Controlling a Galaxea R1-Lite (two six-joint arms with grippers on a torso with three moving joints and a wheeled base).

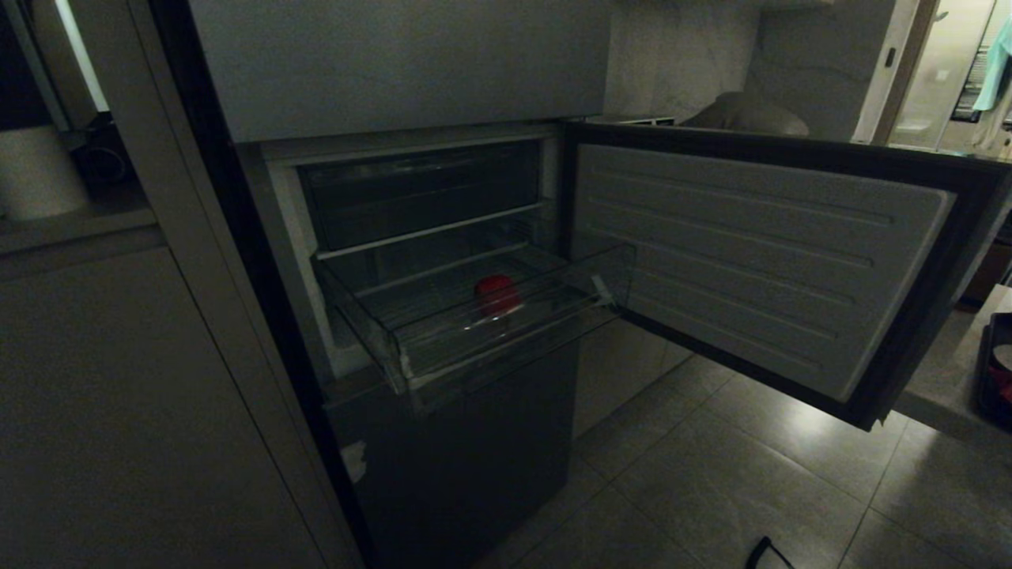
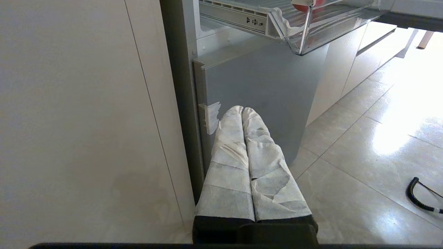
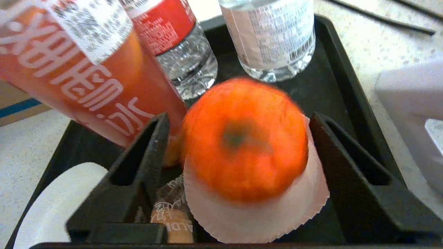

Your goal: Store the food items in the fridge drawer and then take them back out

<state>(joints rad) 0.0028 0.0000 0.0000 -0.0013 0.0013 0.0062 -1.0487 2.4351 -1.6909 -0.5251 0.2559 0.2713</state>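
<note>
I am holding the right gripper (image 3: 238, 116) over the black tray (image 3: 346, 69). Its fingers are spread and are standing one on each side of an orange-red food item (image 3: 244, 138). I am seeing a slim gap on both sides, so I am judging it as straddling the fruit, not pinching it. The fruit is sitting in a white ruffled cup (image 3: 256, 214) near the middle of the tray, which is probably keeping it from rolling.

The tray is also carrying an orange-labelled bottle (image 3: 69, 58), a red-labelled water bottle (image 3: 180, 45) and a clear bottle (image 3: 273, 38). These are crowding one end of the tray, with the orange-labelled one leaning just beside one finger. A wrapped snack (image 3: 169, 214) and a white plate (image 3: 52, 200) are lying at the other end.

The fridge drawer (image 1: 411, 352) is standing pulled out of the fridge (image 1: 443, 450), and the door (image 1: 751, 261) is swung wide, so I am getting open access from above. One red food item (image 1: 496, 294) is resting about mid-drawer, back from the front lip.

The left gripper (image 2: 242, 110) is hanging parked beside the lower fridge panel with its wrapped fingers pressed together, holding nothing.
</note>
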